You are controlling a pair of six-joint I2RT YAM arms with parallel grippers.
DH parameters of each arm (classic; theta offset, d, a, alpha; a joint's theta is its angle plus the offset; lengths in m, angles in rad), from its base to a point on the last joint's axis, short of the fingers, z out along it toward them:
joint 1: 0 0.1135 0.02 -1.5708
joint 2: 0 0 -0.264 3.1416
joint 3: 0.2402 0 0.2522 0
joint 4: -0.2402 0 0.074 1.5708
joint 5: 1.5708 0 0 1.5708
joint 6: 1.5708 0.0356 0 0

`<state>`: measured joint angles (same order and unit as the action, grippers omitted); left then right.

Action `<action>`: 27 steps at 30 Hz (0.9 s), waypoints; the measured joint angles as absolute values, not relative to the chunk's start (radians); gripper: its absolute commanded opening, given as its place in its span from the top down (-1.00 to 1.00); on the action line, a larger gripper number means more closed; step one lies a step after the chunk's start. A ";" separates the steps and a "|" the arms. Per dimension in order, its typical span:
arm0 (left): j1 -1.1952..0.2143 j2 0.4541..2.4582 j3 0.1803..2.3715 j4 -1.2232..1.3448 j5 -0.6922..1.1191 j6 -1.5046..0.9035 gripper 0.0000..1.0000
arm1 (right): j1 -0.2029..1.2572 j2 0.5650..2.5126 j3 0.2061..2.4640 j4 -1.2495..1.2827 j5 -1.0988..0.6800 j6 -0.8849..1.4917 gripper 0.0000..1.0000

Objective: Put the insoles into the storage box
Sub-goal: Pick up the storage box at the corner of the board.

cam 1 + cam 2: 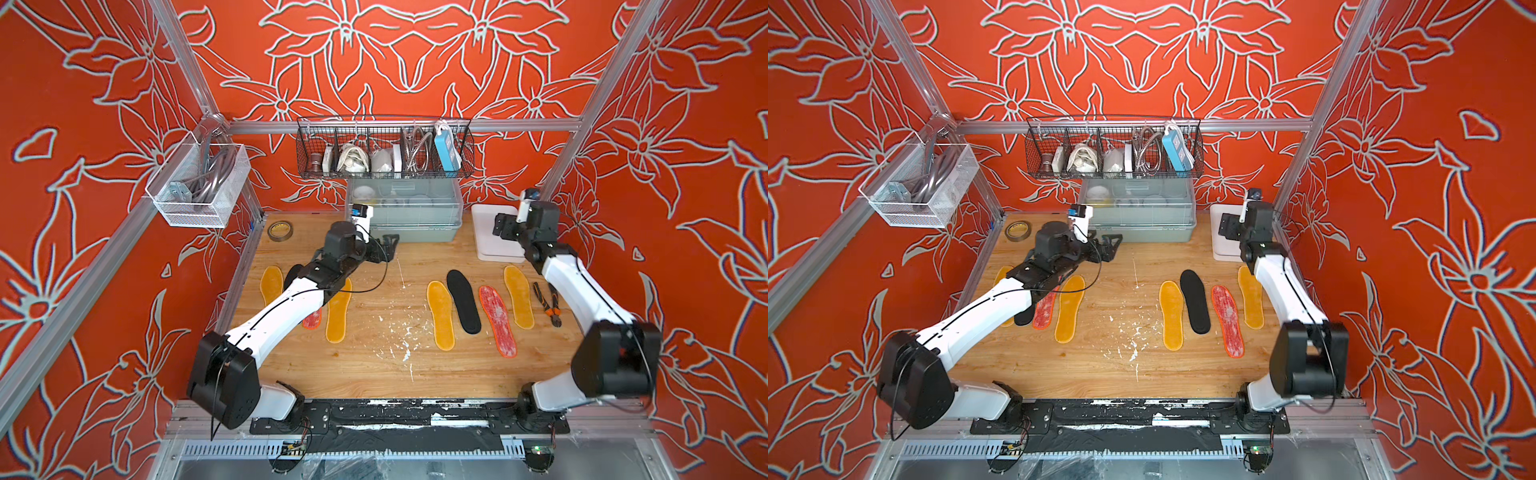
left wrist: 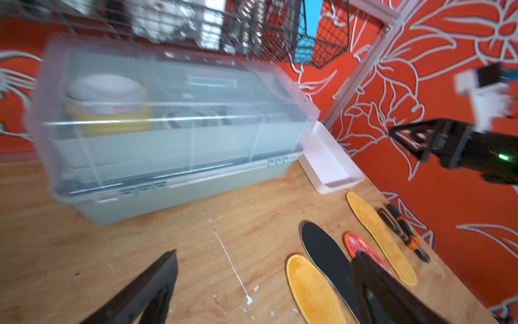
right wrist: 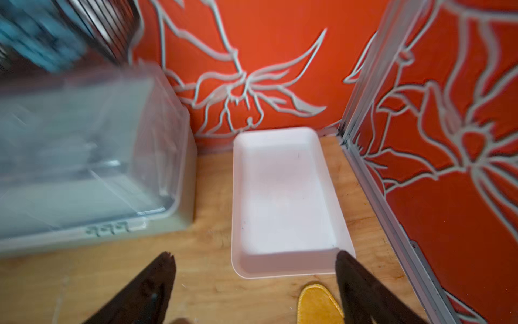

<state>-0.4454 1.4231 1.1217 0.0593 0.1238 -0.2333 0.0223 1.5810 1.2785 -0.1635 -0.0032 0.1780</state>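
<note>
1. A wooden counter (image 1: 374,374) fills a booth with red flower-patterned walls; two white-and-black robot arms reach in from its near edge.
2. The storage box (image 1: 484,243), a shallow white tray, sits at the far right corner and is empty; a grey-green bin (image 1: 405,230) with a translucent lid stands just left of it.
3. All eight insoles lie flat on the counter and none is in the box. The right group holds a yellow insole (image 1: 440,316), a black insole (image 1: 463,301), a red mottled insole (image 1: 497,321) and a second yellow insole (image 1: 518,297). The left group (image 1: 338,311) of four lies partly hidden under the left arm.
4. The left end effector (image 1: 384,245) hangs in front of the bin, fingers spread wide and holding nothing; the right end effector (image 3: 253,255) hovers by the near end of the box, fingers likewise spread and empty.
5. Likely risks from here:
   - The insoles are thin and flat, so the fingers may scrape the counter or slip off without a pinch.
   - Neighbouring insoles lie close together, so lifting one may drag another.
   - Orange-handled pliers (image 1: 547,303) lie just beside the rightmost insole and could be caught instead.
   - The box looks light, so a low approach could shove it askew.
   - A floppy insole may drape over the rim rather than land inside.
</note>
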 measured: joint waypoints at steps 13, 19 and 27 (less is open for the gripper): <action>-0.595 1.640 1.191 -0.109 0.175 -0.221 -0.87 | 0.064 1.948 1.568 -0.503 -0.021 0.038 -0.80; -0.630 1.774 1.325 -0.131 0.209 -0.221 -0.79 | 0.091 2.083 1.707 -0.581 0.025 0.002 -0.68; -0.669 1.842 1.369 -0.142 0.228 -0.224 -0.77 | 0.093 2.225 1.851 -0.672 0.035 -0.031 -0.26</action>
<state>-0.6693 1.8423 1.3693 -0.1421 0.2276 -0.2245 0.0925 2.2253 1.8511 -0.6720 0.0349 -0.0311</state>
